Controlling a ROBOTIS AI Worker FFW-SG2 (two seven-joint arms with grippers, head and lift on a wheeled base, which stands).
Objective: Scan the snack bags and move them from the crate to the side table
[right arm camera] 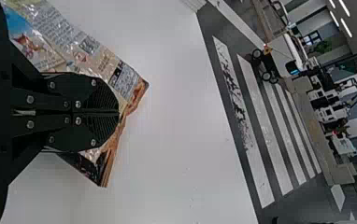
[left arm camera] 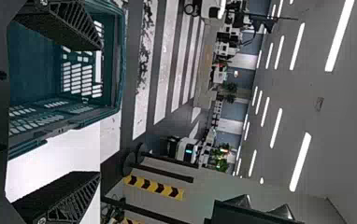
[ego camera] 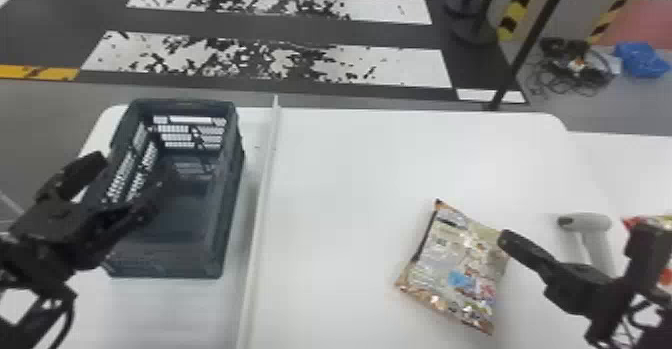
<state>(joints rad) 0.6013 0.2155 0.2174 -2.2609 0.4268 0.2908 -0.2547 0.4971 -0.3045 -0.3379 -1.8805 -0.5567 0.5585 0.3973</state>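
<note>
L gripper (ego camera: 129,174) w/ jaws spread wide, R gripper (ego camera: 511,240) w/ jaws tog., both angled fwd & inward.

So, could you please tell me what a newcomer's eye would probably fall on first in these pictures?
Probably the shiny, multicoloured snack bag lying flat on the white table, beside the shut, black right gripper. Next might come the dark, slatted plastic crate at the table's left, with the open, black left gripper by it, then the worn white floor stripes beyond.
</note>
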